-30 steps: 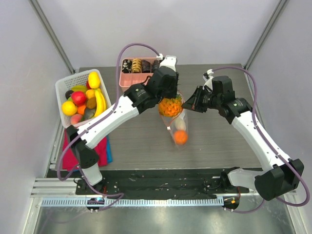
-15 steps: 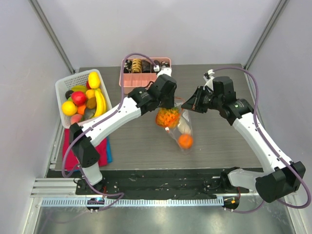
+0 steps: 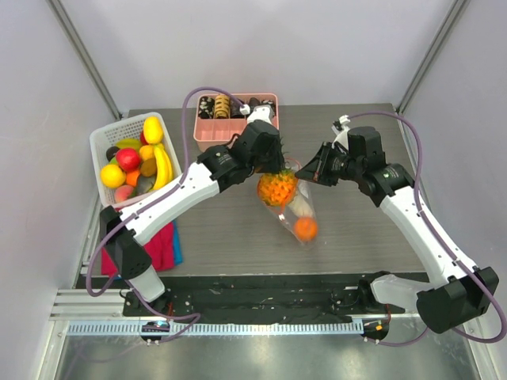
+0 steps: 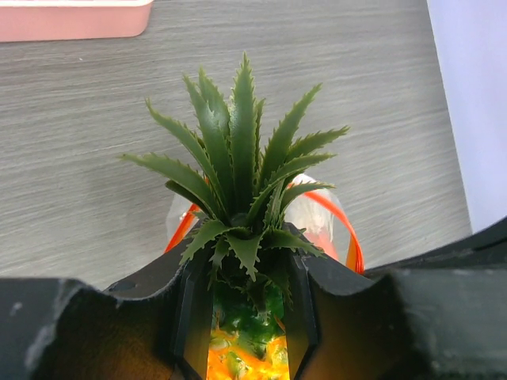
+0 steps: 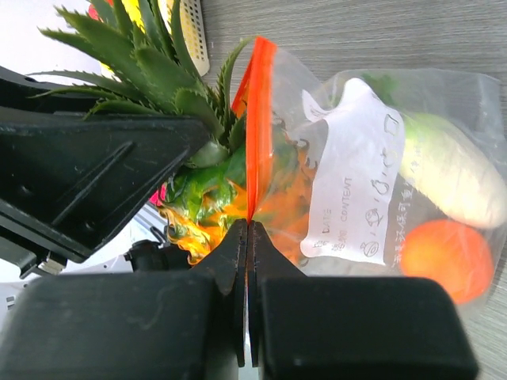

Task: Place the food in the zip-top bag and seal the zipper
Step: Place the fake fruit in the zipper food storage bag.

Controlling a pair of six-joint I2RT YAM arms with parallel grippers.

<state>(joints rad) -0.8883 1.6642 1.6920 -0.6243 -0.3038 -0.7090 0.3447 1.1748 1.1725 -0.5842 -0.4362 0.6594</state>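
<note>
My left gripper (image 3: pixel 269 162) is shut on the yellow-orange pineapple (image 3: pixel 277 188), fingers clamped at the base of its green crown (image 4: pixel 238 166). The pineapple's body sits at the mouth of the clear zip-top bag (image 3: pixel 295 207). My right gripper (image 3: pixel 310 170) is shut on the bag's orange-red zipper strip (image 5: pixel 257 127) and holds the mouth up. Inside the bag lie the white radish (image 5: pixel 447 170) and the orange ball (image 5: pixel 444 257); both also show in the top view, with the ball (image 3: pixel 304 229) at the bag's low end. The white slider is at the near end of the strip.
A white basket (image 3: pixel 107 142) with several toy fruits, including a round red one (image 3: pixel 127 159), stands at the left. A pink divided tray (image 3: pixel 207 131) sits at the back. A red and blue cloth (image 3: pixel 162 245) lies below the basket.
My left gripper has lowered the pineapple down into the bag's mouth. The bag with the radish and ball has swung right. My right gripper has held its grip.
</note>
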